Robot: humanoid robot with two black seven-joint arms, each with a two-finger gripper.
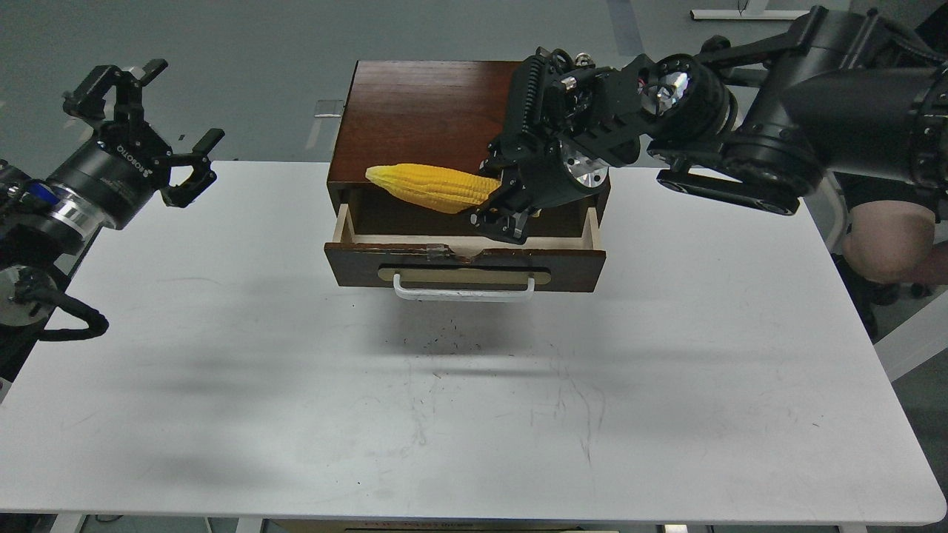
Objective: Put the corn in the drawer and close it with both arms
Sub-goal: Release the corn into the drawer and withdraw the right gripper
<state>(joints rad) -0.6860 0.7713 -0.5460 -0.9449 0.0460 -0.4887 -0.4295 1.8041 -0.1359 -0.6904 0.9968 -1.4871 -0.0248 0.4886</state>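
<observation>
The dark brown drawer (464,264) stands pulled open from the cabinet (415,118) on the table, its white bar handle (463,290) facing me. My right gripper (503,209) is shut on the thick end of the yellow corn (429,186). It holds the cob level over the open drawer, its tip pointing left. My left gripper (141,126) is open and empty, raised off the table's far left edge, well away from the cabinet.
The white table (474,385) spreads in front of the drawer, with scuff marks near its middle. My right arm's thick links (778,141) hang over the cabinet's right side. A person's arm (889,240) shows at the right edge.
</observation>
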